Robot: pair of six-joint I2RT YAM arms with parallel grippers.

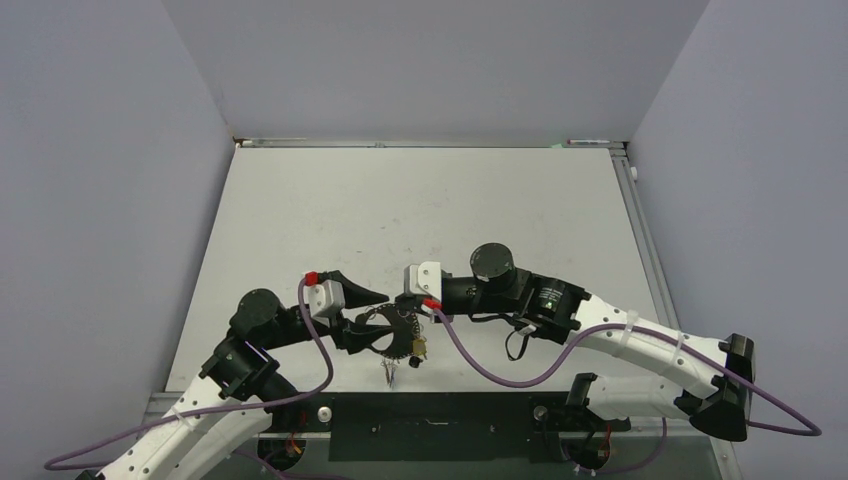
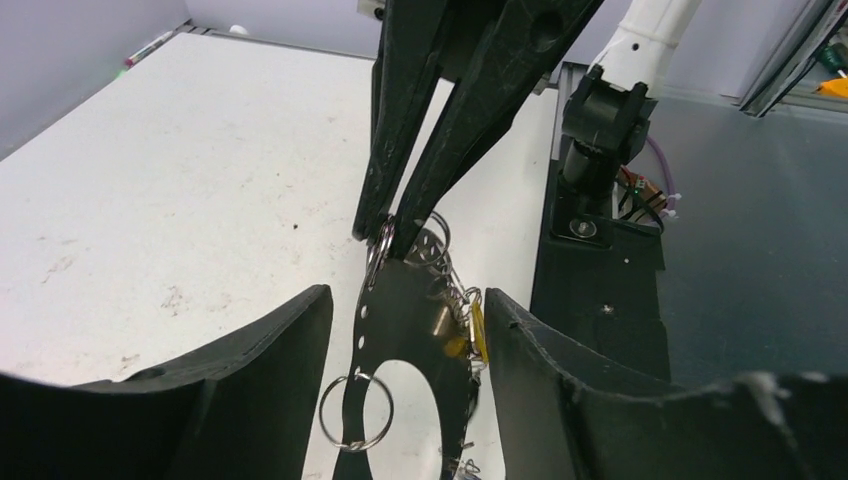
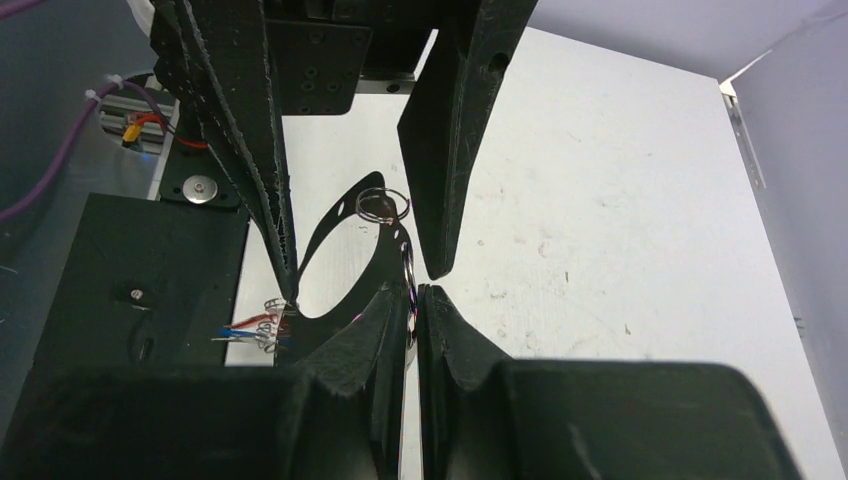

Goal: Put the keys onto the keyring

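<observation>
Keyring (image 2: pixel 385 330), a dark flat oval loop with holes along its rim, was held up on edge above the table (image 1: pixel 420 210) near the arm bases. Right pincer (image 3: pixel 412 292) was pressed together, pinching its rim. Left pincer (image 2: pixel 405 298) was spread, one finger on each side of the loop, not gripping. A yellow-headed key (image 2: pixel 472 335) hung among wire rings on the loop. More keys (image 3: pixel 255 328) hung from the loop on wire rings; count unclear, partly hidden by a finger.
</observation>
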